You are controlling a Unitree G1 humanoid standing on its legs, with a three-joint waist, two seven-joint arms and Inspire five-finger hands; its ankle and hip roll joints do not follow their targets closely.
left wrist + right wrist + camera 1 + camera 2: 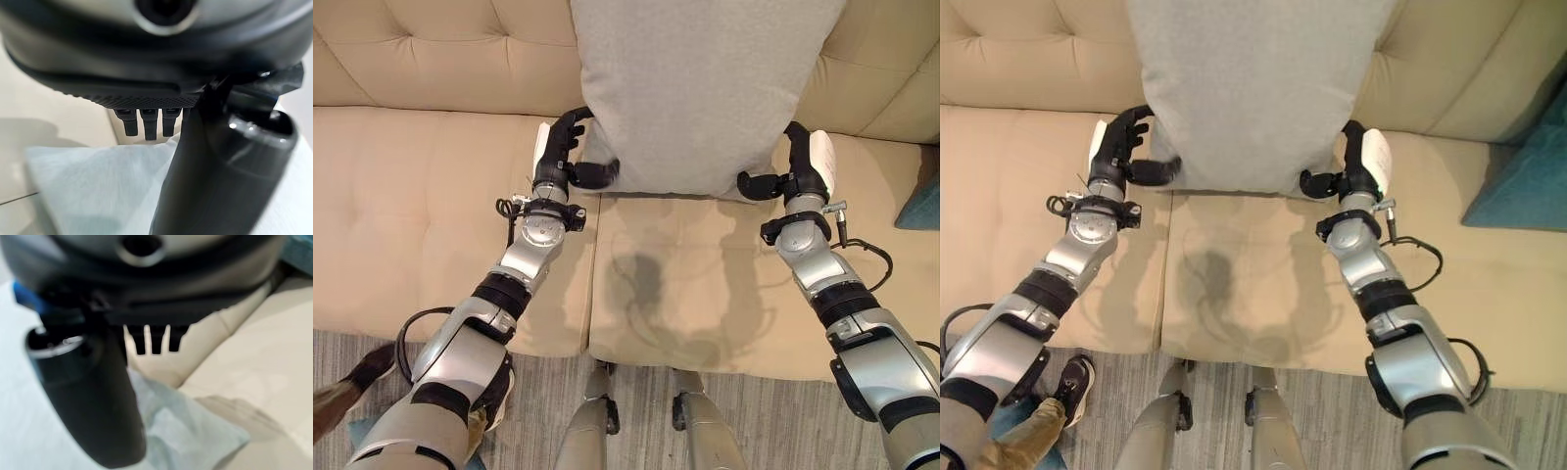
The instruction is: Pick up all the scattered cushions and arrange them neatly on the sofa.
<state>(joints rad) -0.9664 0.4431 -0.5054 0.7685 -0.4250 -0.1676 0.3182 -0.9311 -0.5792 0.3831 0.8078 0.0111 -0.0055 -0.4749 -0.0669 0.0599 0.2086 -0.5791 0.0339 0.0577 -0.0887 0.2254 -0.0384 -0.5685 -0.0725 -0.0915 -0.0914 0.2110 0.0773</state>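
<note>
A large grey cushion (695,98) stands upright against the beige sofa's backrest (440,49), its lower edge just above the seat (431,215). My left hand (553,157) is letting go of its lower left corner, thumb and fingers opening. My right hand (803,162) is letting go of the lower right corner the same way. In the left wrist view the thumb (215,171) lies on the cushion's fabric (98,186). The right wrist view shows that hand's thumb (93,396) on the cushion corner (195,431).
A teal cushion (1518,186) lies on the seat at the far right. A person's shoe and leg (1072,377) stand on the striped grey rug (754,411) at the lower left, close to my left arm.
</note>
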